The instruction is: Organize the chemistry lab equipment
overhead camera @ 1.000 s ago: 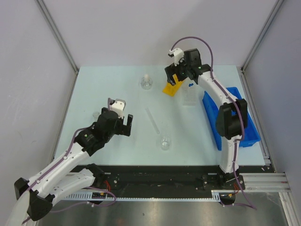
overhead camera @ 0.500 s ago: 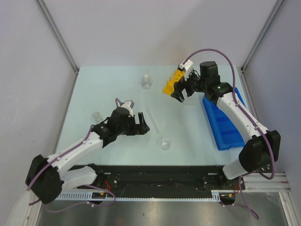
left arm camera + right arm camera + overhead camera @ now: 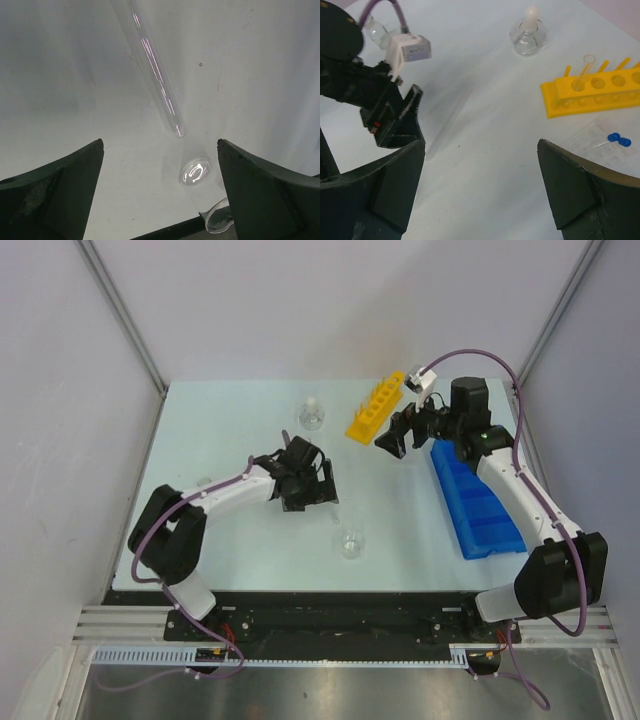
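Observation:
A long clear glass tube lies flat on the table, and my left gripper hovers open above its near end, touching nothing. From above, the left gripper covers most of that tube. The small clear beaker stands just in front of it. My right gripper is open and empty, just right of the yellow holed rack. One clear tube stands in the rack. Blue-capped tubes lie in the clear tray. The stoppered flask stands at the back.
The blue compartmented bin lies along the right edge of the table, under the right arm. A small clear glass vessel sits at the left. Grey walls enclose the table on three sides.
My left arm swung right and down, ending over the lying tube. My right gripper pulled back from the yellow rack toward the right, uncovering it.

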`<state>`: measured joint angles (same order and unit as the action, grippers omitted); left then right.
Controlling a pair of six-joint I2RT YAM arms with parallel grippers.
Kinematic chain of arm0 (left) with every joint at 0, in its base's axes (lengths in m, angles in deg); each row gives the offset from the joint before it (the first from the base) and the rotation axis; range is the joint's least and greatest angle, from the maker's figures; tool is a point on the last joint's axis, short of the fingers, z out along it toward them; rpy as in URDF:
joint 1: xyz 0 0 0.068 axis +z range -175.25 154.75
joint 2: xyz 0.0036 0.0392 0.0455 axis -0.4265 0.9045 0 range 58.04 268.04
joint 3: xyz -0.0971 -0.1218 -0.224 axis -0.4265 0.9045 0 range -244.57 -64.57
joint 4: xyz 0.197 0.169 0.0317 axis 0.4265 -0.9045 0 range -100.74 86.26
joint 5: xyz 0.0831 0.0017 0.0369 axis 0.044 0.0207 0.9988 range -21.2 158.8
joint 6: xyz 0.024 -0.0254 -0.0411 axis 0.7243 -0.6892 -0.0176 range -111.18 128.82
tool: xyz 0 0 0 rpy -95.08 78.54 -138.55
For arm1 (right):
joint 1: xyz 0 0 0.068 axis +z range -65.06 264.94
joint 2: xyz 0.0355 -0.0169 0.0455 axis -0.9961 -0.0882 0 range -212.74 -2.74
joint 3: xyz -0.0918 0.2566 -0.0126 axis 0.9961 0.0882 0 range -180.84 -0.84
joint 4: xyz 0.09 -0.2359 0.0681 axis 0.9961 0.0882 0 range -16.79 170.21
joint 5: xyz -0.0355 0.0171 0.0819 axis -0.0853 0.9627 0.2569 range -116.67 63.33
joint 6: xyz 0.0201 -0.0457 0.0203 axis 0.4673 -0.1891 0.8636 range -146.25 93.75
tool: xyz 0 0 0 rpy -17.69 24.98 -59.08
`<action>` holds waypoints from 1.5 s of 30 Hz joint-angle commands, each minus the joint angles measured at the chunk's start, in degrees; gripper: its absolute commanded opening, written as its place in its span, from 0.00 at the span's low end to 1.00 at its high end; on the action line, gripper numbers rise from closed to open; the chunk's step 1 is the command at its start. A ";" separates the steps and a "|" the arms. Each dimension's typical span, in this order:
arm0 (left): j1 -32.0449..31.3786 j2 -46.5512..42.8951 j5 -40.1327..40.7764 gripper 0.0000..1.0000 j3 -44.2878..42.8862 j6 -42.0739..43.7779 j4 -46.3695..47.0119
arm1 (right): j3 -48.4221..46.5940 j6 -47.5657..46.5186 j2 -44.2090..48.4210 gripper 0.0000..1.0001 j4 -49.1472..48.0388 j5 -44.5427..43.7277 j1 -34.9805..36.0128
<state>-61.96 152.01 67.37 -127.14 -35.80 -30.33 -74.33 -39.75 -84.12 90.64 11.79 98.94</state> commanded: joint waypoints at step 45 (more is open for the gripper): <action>-0.82 23.45 13.91 0.72 -19.79 1.73 -13.05 | 3.53 5.50 3.33 1.00 -7.06 6.10 -0.99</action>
<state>-62.42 173.65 78.65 -146.81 -34.27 -42.55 -71.10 -34.79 -83.40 85.29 16.95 98.30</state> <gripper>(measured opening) 0.760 0.994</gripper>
